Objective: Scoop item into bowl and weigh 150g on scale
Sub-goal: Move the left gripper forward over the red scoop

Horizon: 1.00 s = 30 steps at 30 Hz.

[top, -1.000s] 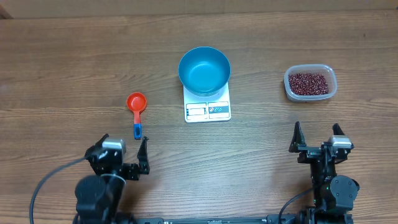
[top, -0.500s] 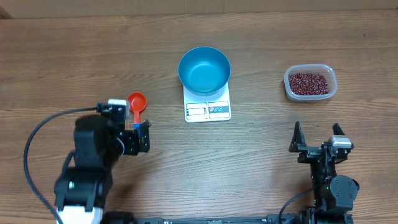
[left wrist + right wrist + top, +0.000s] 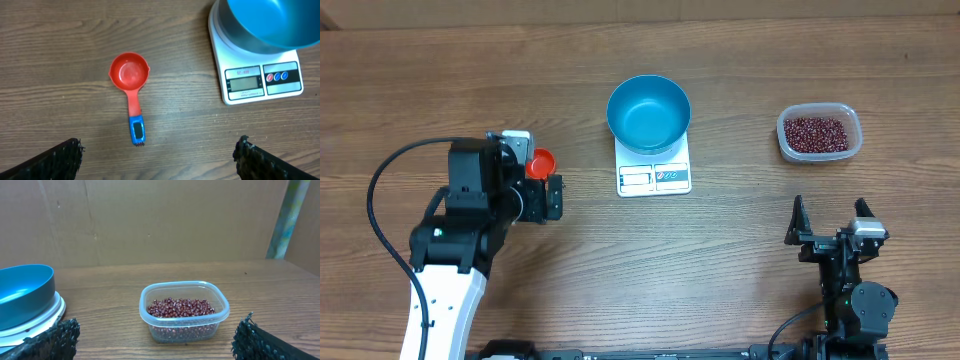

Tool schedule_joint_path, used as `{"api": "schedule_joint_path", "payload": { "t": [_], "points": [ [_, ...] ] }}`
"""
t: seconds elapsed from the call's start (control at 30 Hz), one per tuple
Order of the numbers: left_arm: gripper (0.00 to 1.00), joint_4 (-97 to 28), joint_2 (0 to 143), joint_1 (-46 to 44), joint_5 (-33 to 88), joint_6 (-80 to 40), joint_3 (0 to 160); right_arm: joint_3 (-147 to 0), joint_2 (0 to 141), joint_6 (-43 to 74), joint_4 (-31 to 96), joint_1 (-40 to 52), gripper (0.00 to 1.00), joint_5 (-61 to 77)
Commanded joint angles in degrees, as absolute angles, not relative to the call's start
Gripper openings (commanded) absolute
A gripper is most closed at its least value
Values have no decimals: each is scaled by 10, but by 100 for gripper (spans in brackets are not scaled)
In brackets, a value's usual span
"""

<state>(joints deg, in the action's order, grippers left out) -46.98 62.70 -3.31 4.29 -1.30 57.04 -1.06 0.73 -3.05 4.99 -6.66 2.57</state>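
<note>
**Left arm swings out over the scoop**

The left hand (image 3: 157, 161) has just come forward from the near edge and now hangs above the red scoop (image 3: 130, 80), jaws wide and holding nothing. The pickup looks to be next. At the centre of the desk (image 3: 740, 260), the blue bowl (image 3: 648, 113) sits empty on the scale (image 3: 654, 178). At far right, the beans (image 3: 814, 134) lie untouched in their clear tub (image 3: 854, 141). The right hand (image 3: 830, 210) has not moved. It waits near the front edge, open too.
</note>
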Motion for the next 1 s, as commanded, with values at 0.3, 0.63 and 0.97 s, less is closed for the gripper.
{"api": "schedule_joint_path", "payload": {
  "t": [0.3,0.63,0.97],
  "points": [
    [100,-535,697,-29,53,9,682,-5,2,-31,47,-63,100,22],
    [100,-572,738,8,86,29,730,-5,2,-31,47,-63,100,22],
    [99,-597,775,8,91,49,753,-5,2,-31,47,-63,100,22]
  ]
}}
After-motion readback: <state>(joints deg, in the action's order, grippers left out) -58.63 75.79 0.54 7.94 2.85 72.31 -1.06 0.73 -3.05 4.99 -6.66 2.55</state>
